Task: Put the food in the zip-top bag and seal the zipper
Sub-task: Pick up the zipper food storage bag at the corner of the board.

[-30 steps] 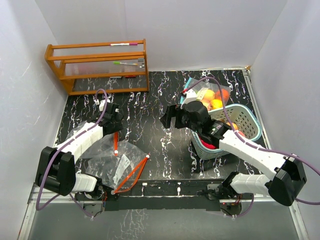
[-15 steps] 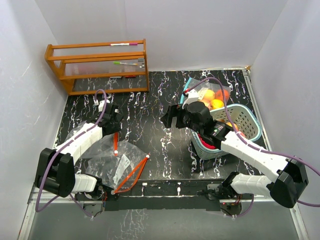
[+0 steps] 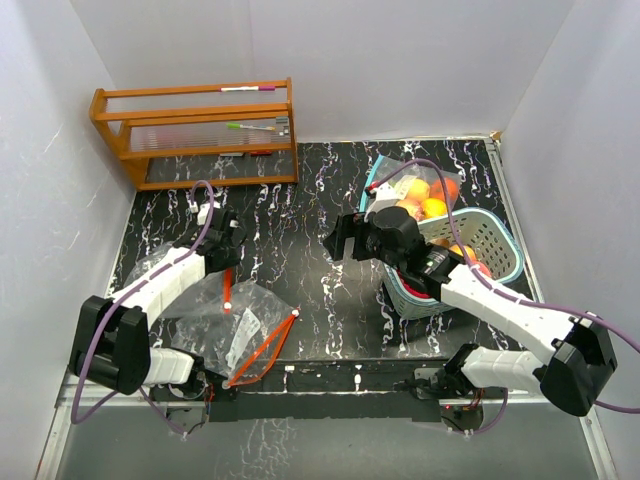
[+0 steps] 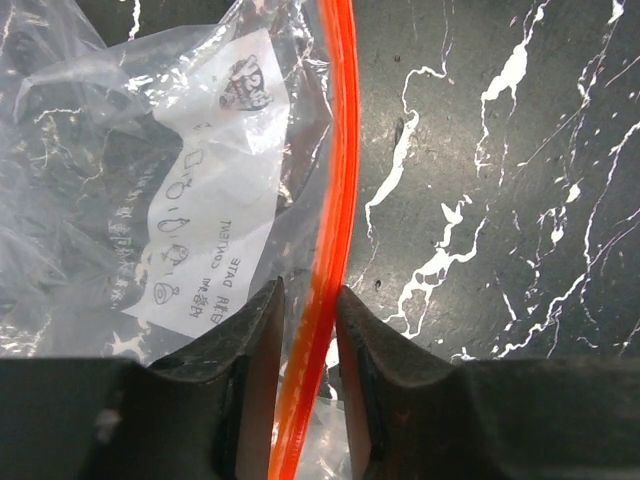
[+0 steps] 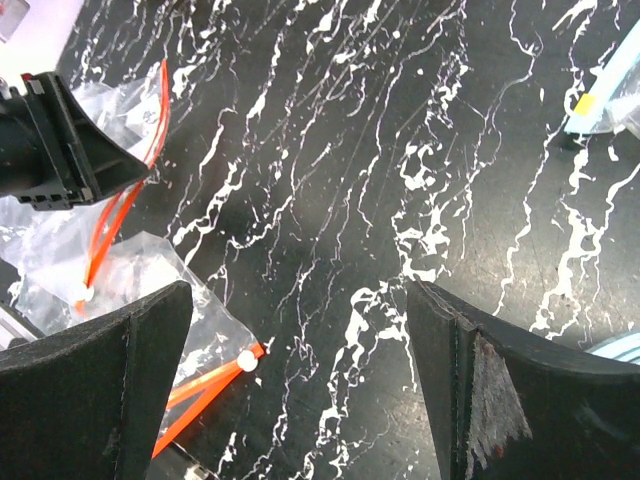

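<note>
Black marbled table (image 3: 300,200), 8 o'clock: left gripper (image 4: 310,300), jaws narrow, straddles the slick orange zipper (image 4: 338,150) of a clear zip-top bag (image 4: 120,150), which could slide out; right gripper (image 5: 300,300) gapes empty; glossy toy food (image 3: 428,200) sits in a teal basket (image 3: 500,250) at 2 o'clock.

Food (image 3: 428,198) far right, zip-top bag (image 3: 200,310) near left.
The glossy orange, yellow and peach pieces sit piled in another clear bag behind the teal basket (image 3: 488,232); the clear, crumpled bag lies flat, its orange zipper (image 3: 265,348) splayed open in a V.
</note>
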Robot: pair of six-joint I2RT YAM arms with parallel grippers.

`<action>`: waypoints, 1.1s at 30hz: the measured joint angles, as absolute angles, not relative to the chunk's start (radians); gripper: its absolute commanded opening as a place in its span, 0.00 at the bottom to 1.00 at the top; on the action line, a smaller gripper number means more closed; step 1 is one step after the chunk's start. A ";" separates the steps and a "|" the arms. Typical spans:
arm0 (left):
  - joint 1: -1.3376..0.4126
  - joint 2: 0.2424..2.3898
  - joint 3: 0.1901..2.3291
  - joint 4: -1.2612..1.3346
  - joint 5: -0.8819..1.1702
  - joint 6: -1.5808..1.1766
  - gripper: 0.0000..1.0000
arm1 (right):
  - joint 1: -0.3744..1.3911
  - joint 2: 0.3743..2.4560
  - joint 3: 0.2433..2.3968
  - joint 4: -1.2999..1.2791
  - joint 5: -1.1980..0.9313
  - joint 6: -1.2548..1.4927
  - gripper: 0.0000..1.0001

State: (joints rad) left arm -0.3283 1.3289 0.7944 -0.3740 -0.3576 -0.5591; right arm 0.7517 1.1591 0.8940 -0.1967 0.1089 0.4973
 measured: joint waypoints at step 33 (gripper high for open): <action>-0.328 1.034 0.847 -0.265 -0.116 -0.556 0.00 | 0.752 1.147 0.869 -0.123 0.002 0.533 0.90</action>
